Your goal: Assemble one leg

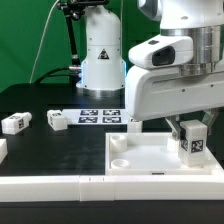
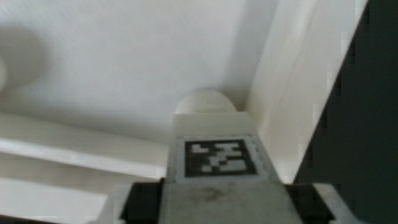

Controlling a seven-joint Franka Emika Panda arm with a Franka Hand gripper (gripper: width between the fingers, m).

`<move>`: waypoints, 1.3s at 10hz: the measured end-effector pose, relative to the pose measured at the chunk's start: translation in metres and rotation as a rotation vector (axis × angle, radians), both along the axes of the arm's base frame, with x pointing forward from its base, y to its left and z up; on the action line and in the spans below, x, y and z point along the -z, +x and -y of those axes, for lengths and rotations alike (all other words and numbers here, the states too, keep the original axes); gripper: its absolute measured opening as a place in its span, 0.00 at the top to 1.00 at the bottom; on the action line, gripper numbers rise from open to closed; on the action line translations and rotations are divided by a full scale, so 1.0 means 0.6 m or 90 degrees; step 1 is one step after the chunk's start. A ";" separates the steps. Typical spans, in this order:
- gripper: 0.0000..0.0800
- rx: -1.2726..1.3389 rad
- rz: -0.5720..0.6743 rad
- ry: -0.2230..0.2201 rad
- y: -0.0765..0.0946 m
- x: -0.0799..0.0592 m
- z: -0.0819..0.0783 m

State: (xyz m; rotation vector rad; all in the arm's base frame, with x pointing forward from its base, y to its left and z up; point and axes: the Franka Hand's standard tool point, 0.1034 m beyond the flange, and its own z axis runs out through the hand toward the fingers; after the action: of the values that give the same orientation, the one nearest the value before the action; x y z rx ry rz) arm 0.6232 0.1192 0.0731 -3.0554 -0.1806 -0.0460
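Leg (image 1: 193, 146) is standing upright in the gripper (image 1: 190, 136), jaws pinching its sides, tip pointing at the tray's (image 1: 150, 158) corner on the exterior view's right. Contact unclear. Likely seating the leg; next move is calling for a straight, aligned descent.

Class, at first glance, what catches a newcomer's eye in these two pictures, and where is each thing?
The pincer holds a tagged white leg over the white tray, at the exterior view's right. Two loose legs lie on the black table at that view's left, beside the marker board.
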 end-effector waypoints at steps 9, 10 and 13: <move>0.63 0.696 -0.066 0.043 -0.006 0.004 -0.014; 0.63 0.711 -0.069 0.045 -0.006 0.004 -0.014; 0.40 0.724 -0.074 0.050 -0.007 0.004 -0.016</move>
State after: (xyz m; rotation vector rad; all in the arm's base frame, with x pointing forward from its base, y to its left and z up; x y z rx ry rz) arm 0.6193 0.1287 0.0706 -2.6219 1.4770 0.0545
